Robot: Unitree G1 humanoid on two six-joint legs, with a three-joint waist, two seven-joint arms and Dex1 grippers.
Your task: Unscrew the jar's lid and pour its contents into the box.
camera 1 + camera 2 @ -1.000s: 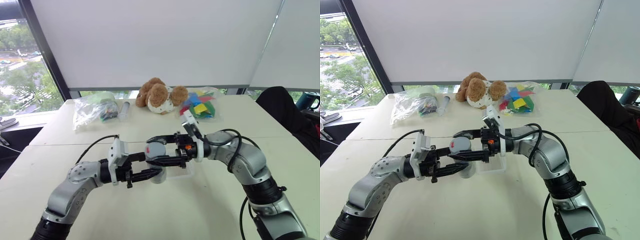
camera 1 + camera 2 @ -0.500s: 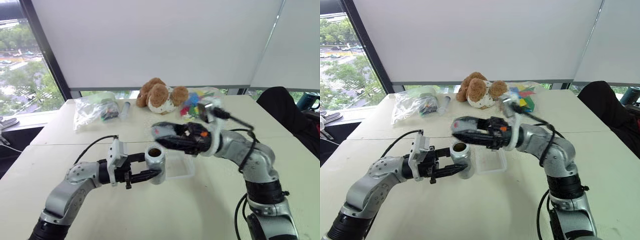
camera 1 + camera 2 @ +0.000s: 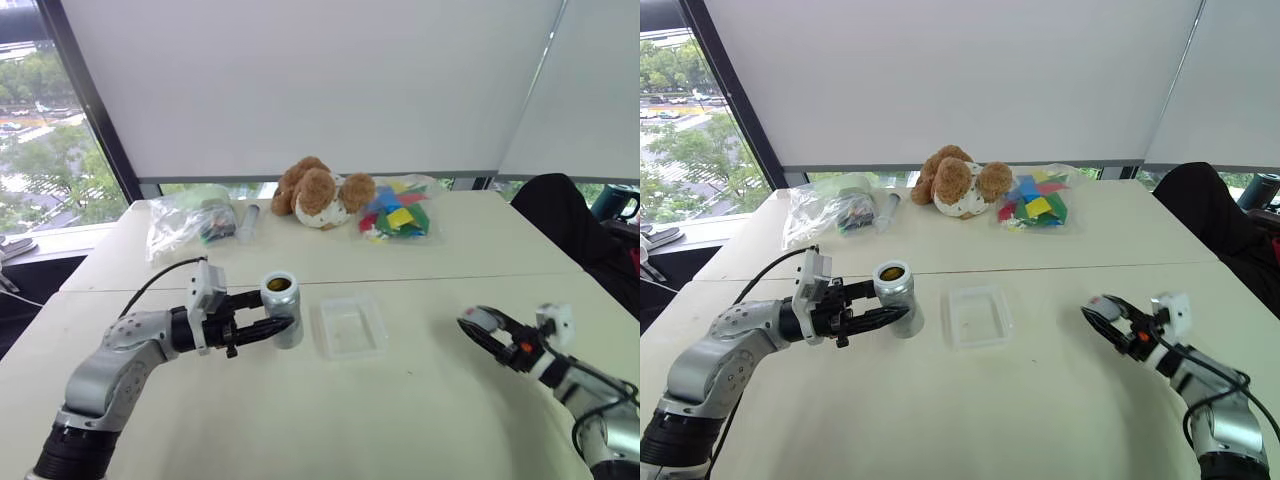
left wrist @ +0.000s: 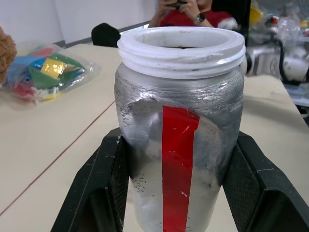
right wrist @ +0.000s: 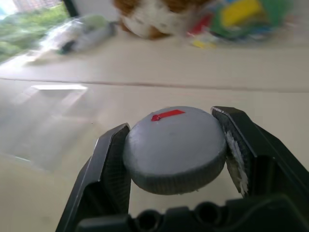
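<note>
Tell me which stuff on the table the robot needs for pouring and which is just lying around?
Needed:
jar, open, in the left claw
lid, in the right claw
brown contents in the jar
clear box

Just lying around:
teddy bear
bag of coloured pieces
clear bag beside the window

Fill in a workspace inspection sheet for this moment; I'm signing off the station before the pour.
Surface: cream table, with a seam running across it.
Job's things: jar open and upright, brown contents visible inside; lid off; clear box lying beside the jar, apart from it.
Clutter: plush dog, bag of coloured pieces, clear bags at the table's far edge.
Grippers: left gripper jaws clamped on the jar; right gripper jaws clamped on the lid, out to the right.
Cables: black cable looping over the left arm.
Surroundings: white blinds, a window, a seated person.
</note>
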